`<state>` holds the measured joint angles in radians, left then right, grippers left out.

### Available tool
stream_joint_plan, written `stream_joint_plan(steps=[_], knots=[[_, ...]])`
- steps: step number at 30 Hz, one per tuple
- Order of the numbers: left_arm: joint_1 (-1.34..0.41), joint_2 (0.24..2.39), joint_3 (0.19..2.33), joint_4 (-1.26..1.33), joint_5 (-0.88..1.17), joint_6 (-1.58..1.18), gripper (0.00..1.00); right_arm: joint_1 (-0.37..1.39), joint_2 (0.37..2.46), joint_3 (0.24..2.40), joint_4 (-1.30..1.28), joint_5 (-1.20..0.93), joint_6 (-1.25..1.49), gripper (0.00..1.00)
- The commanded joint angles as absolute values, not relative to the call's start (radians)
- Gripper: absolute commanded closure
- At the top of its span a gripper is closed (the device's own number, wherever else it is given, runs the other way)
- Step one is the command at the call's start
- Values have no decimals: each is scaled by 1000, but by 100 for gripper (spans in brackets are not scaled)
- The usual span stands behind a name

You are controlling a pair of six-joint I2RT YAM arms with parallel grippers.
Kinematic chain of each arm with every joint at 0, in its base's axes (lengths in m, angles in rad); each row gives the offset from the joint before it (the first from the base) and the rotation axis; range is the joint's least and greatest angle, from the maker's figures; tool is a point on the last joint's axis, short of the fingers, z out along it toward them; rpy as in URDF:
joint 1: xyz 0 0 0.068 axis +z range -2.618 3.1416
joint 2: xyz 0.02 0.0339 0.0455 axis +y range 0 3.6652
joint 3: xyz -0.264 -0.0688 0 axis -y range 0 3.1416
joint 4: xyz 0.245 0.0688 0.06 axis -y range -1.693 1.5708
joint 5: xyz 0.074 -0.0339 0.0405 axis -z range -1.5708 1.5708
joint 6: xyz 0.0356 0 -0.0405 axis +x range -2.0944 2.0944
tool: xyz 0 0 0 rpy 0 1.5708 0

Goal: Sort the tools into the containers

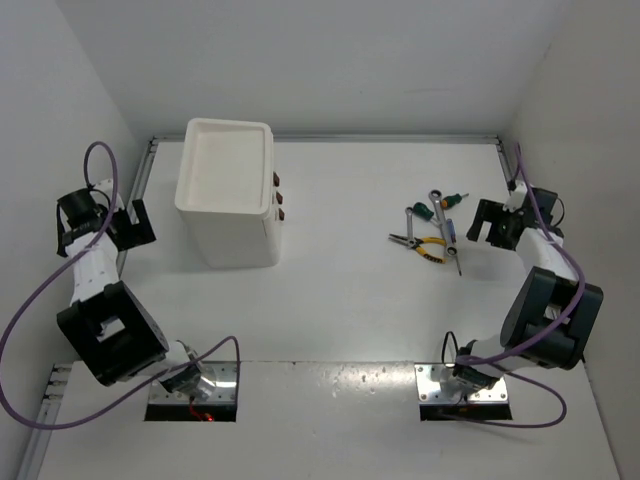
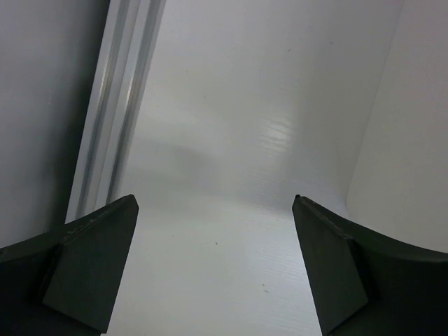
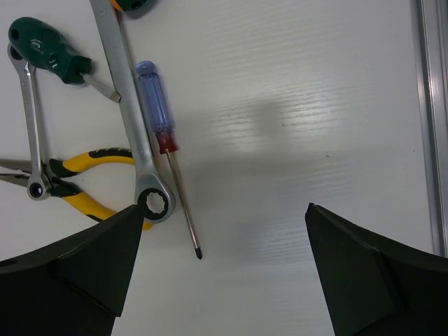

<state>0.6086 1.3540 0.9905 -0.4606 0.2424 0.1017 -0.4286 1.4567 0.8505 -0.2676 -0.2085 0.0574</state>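
Near the right tool (image 1: 482,224) lie yellow-handled pliers (image 1: 427,246).

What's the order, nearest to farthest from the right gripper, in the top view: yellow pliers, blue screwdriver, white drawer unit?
1. blue screwdriver, just left of the right gripper.
2. yellow pliers, beyond the screwdriver, further left.
3. white drawer unit, far off to the left.

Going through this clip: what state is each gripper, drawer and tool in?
Left gripper: open, holding nothing.
Right gripper: open, holding nothing.
Drawers: shut.
Pliers: lying flat, small wrench resting across them.
Long wrench: flat, beside blue-handled screwdriver.
Green-handled screwdriver: lying loose on the table.
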Motion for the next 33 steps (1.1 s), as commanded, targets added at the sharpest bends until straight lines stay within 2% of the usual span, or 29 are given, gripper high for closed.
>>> stream_joint_plan(steps=[1, 3, 4, 10, 15, 22, 28, 32, 33], knots=[[601, 1344, 1090, -472, 268, 132, 1, -434, 1466, 894, -258, -189, 89, 1], [601, 1367, 1193, -507, 268, 132, 1, -434, 1491, 894, -258, -201, 98, 1], [601, 1380, 1239, -527, 258, 132, 1, -434, 1491, 894, -268, -201, 98, 4], [601, 1497, 1670, -770, 379, 132, 1, -434, 1477, 905, -279, -294, 87, 6], [464, 1545, 1889, -925, 341, 158, 1, -423, 1447, 894, -279, -403, 74, 7], [252, 1531, 1902, -945, 216, 158, 1, -403, 1414, 914, -298, -551, 63, 8], [138, 1551, 1893, -945, 123, 121, 9, -371, 1414, 963, -347, -730, 51, 10], [57, 1562, 1841, -945, 65, 94, 19, -324, 1426, 1011, -365, -767, 51, 10], [29, 1562, 1813, -922, 19, 84, 19, -315, 1427, 1037, -379, -779, 60, 10]])
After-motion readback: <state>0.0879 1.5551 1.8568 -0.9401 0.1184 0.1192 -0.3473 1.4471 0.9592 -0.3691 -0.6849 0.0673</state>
